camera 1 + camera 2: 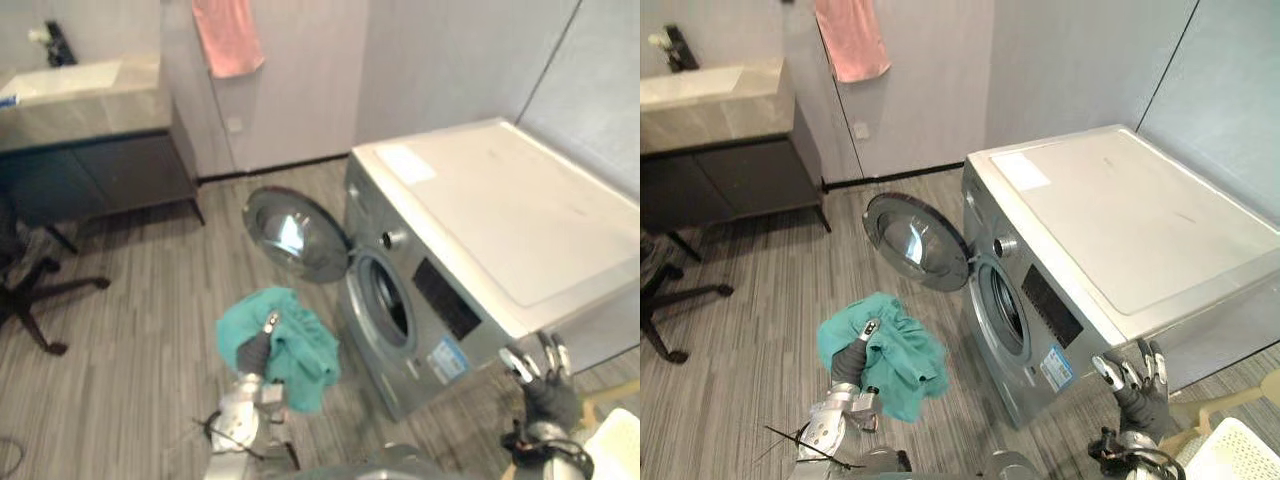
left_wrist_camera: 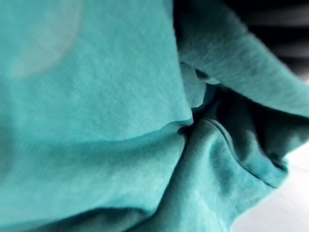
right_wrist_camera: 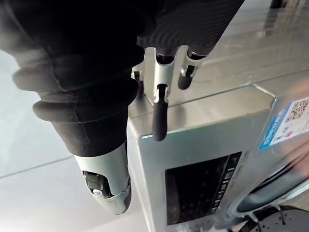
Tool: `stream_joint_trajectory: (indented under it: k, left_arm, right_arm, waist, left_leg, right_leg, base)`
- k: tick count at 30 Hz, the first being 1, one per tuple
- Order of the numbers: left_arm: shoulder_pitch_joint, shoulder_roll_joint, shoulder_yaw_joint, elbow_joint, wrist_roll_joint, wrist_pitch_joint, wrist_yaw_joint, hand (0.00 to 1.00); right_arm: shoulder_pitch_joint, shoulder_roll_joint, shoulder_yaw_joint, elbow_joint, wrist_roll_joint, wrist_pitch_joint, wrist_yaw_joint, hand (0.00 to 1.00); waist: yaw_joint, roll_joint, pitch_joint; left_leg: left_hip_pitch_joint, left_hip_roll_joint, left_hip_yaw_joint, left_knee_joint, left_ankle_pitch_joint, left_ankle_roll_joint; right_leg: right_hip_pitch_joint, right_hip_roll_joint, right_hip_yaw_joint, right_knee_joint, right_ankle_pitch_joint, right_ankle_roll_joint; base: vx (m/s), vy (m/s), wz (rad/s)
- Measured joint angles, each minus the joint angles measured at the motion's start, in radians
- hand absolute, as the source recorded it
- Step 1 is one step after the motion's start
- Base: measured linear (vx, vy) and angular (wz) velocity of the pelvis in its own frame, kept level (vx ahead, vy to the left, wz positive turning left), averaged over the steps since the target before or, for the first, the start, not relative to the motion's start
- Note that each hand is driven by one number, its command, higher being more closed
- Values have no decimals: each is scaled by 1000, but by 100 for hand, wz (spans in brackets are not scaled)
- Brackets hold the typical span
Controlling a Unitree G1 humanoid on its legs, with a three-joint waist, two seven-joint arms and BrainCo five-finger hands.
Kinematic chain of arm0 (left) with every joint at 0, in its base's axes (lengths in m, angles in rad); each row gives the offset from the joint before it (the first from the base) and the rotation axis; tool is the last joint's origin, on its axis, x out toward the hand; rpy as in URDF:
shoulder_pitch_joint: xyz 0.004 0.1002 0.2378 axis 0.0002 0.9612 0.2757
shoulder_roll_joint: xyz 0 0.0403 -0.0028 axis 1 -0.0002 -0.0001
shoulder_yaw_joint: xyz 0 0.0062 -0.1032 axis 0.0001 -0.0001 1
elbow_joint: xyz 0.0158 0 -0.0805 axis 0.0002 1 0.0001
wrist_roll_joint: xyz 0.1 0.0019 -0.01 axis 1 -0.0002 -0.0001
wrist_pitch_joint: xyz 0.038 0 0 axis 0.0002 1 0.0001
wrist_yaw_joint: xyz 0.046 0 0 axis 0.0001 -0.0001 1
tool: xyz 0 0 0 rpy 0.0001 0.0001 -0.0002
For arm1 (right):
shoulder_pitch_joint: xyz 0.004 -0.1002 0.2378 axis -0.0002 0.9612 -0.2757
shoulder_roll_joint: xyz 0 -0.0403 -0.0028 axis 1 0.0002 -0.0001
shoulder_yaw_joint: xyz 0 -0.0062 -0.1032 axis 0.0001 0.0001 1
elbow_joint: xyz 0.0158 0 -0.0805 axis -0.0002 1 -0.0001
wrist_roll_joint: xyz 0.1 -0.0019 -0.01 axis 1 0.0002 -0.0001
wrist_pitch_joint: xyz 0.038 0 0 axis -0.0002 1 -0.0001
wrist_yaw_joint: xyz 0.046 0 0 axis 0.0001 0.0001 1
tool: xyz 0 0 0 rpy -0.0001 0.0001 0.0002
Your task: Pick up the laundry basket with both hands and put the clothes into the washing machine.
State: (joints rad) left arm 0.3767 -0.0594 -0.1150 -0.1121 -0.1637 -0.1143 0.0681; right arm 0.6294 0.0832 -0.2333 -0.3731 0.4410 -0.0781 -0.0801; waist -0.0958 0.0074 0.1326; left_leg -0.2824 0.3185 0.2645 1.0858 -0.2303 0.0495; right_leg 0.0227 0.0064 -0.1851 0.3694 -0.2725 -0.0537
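Cabinet (image 1: 90, 170) far left: dark front, pale stone-look top. Pink towel (image 1: 228, 35) hangs on the wall beside it. Neither is a task item.

Teal cloth (image 1: 300, 345) is bunched over the left hand (image 1: 253, 352), apparently off the grey plank floor (image 1: 140, 350), just left of the machine front. One silver-tipped finger shows on top and the rest are buried in fabric, so I can't tell how tight the hold is. Left wrist view shows soft knit, deep folds and a hemmed edge.

My read: light, limp, no stiffness. It's unlikely to slip but will trail and snag. Best held by the bunched middle, with the loose tail fed in first.

Round door (image 1: 295, 235) is swung wide open, a shiny glass bowl in a grey ring.

Washing machine (image 1: 500, 220): grey metal front, flat white top, hard and smooth. Drum mouth (image 1: 388, 300) is dark, contents not visible.

Right hand (image 1: 1137, 385) is near the machine's front corner, fingers straight and spread, holding nothing.

White basket (image 1: 1240, 450) sits at the far right edge. It's perforated plastic, probably rigid, so take it by the rim.
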Motion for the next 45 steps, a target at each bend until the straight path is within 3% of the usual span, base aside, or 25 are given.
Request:
stream_joint_trajectory:
  k: [3,5,8,9,10,11,13,15,16,18,19,20,23,26,27,29,31,33,35,37,40,42,43,44,45]
  left_arm:
    - [-1,2,0,9,-1,1,-4,100]
    - [-1,2,3,16,-2,1,-3,100]
    - [16,1,12,49,-4,3,0,100]
    - [32,-2,5,49,-4,3,1,100]
    - [43,-2,-1,53,-5,3,1,100]
    - [44,21,1,60,-20,3,4,100]
    - [28,44,-2,60,-24,1,3,100]
    - [9,47,-18,61,-26,1,1,100]
    - [8,49,-28,64,-27,2,0,100]
    - [-4,56,-44,67,-31,2,-2,100]
    - [-6,56,-43,67,-31,1,-1,100]
    - [-6,67,-29,67,-31,1,-1,100]
    - [-5,75,6,71,-32,1,3,100]
    - [-15,78,35,93,-45,2,5,100]
    - [-49,80,31,137,-64,4,4,100]
    - [-82,64,27,159,-70,18,3,100]
    - [-119,31,21,159,-70,19,10,100]
    - [-135,27,18,159,-71,17,10,100]
    - [-140,23,22,160,-71,11,4,100]
    - [-141,21,22,160,-71,9,-2,100]
    - [-125,21,31,160,-71,10,1,100]
    - [-109,6,33,161,-71,10,1,100]
    - [-110,3,33,164,-72,13,0,100]
    - [-115,21,34,163,-81,13,-1,100]
    - [-116,29,35,163,-85,13,-1,100]
  right_arm:
    - [-17,-15,-31,35,-12,-13,-16,0]
    - [-45,-25,-54,70,-24,-18,-18,0]
    - [-123,-87,-81,171,-66,-28,-34,0]
    - [-124,-106,-82,178,-73,-28,-36,0]
    - [-129,-112,-77,204,-86,-24,-36,0]
    - [-117,-79,-70,232,-91,-12,-36,0]
    - [-97,-57,-45,236,-93,12,-12,0]
    - [-88,-53,57,232,-105,38,36,0]
    - [-100,-37,99,244,-116,56,50,0]
    - [-145,-6,154,303,-132,69,71,0]
    - [-192,-3,168,364,-138,78,83,0]
    - [-233,-12,182,413,-141,85,86,0]
    - [-254,-16,173,481,-150,86,86,0]
    - [-292,-20,150,586,-184,85,85,0]
    - [-317,-39,122,679,-293,85,58,0]
    - [-345,-70,99,773,-349,87,34,0]
    - [-375,-115,81,924,-561,113,-20,0]
    - [-374,-128,53,992,-644,126,-20,0]
    - [-355,-120,29,1085,-656,126,-4,0]
    - [-355,-119,9,1128,-639,126,-3,0]
    - [-356,-118,1,1160,-637,126,-3,0]
    - [-355,-125,-2,1172,-635,124,-4,0]
    - [-362,-122,-4,1175,-625,124,-5,0]
    - [-360,-105,-4,1174,-606,124,-6,0]
    - [-361,-97,-4,1173,-597,125,-6,0]
  waist:
    - [0,-12,-10]
    - [0,-19,-14]
    - [4,-14,-27]
    - [5,12,-46]
    - [7,23,-55]
    - [1,-21,-82]
    - [-1,-64,-99]
    - [3,-64,-96]
    - [10,-59,-92]
    - [38,-48,-89]
    - [49,-26,-77]
    - [54,-36,-64]
    - [49,-42,-55]
    - [44,-32,-51]
    - [19,-30,-43]
    - [19,-10,-29]
    - [25,14,-15]
    - [24,11,-13]
    - [35,-16,4]
    - [57,-17,6]
    - [85,-24,8]
    - [85,-2,8]
    - [81,1,1]
    - [85,-38,-6]
    - [89,-43,-3]
  left_leg:
    - [12,5,-83,-415,-3,-9]
    - [15,-21,-166,-538,9,-27]
    - [57,-62,-431,-743,45,-84]
    - [62,-60,-478,-754,60,-109]
    - [60,-81,-487,-712,82,-214]
    - [41,-116,-455,-669,59,-220]
    - [13,-150,-419,-623,30,-202]
    - [-38,-192,-375,-499,-38,-178]
    - [-30,-196,-333,-474,-74,-164]
    - [11,-196,-241,-490,-96,-135]
    - [62,-194,-175,-542,-97,-124]
    - [124,-197,-111,-602,-82,-94]
    - [216,-210,-40,-706,-64,-63]
    - [241,-189,-1,-760,-54,-67]
    - [244,-188,-1,-768,-41,-92]
    - [250,-186,-21,-773,-31,-106]
    - [268,-180,-17,-767,2,-112]
    - [275,-177,-17,-719,26,-106]
    - [209,-156,-53,-515,3,-78]
    - [147,-160,-117,-464,-54,-77]
    - [55,-175,-282,-503,-59,-78]
    - [40,-155,-350,-640,53,-111]
    - [49,-147,-343,-628,-9,-163]
    - [51,-159,-295,-625,-22,-143]
    - [51,-161,-263,-621,-29,-136]
  right_leg:
    - [13,-54,45,-45,10,27]
    - [9,-72,70,-53,14,47]
    - [-4,-93,178,-45,1,119]
    - [-16,-82,213,-37,-10,149]
    - [-16,-86,251,-37,-17,175]
    - [-13,-122,287,-66,-14,183]
    - [-28,-167,324,-92,-13,194]
    - [-50,-209,375,-84,16,257]
    - [-73,-220,404,-50,26,260]
    - [-155,-232,431,67,74,185]
    - [-224,-251,357,155,133,85]
    - [-289,-274,259,304,123,69]
    - [-303,-288,-1,393,76,5]
    - [-325,-186,-96,259,9,61]
    - [-309,-130,-96,122,61,8]
    - [-285,-121,-113,97,71,1]
    - [-248,-108,-110,60,70,2]
    - [-193,-101,-108,13,70,2]
    - [-81,-94,-88,-91,74,7]
    - [-45,-90,-64,-118,74,8]
    - [-25,-83,-21,-129,76,14]
    - [-21,-63,13,-127,55,76]
    - [-32,-63,51,-111,43,96]
    - [-60,-86,92,-99,44,116]
    - [-72,-94,119,-97,49,125]
  base:
    - [121,180,-25]
    - [120,276,-34]
    - [127,442,-90]
    - [115,508,-114]
    - [148,578,-88]
    - [145,443,-57]
    - [137,335,-29]
    - [120,392,-54]
    - [32,416,-113]
    - [19,328,-124]
    - [4,273,-135]
    - [16,230,-139]
    - [72,93,-95]
    - [270,-5,-78]
    - [300,-69,-11]
    - [239,-24,-5]
    - [276,-18,-14]
    - [298,-36,-5]
    - [265,5,-15]
    - [189,72,-38]
    - [156,166,-61]
    - [138,289,-71]
    - [117,329,-78]
    - [118,383,-88]
    - [123,326,-111]
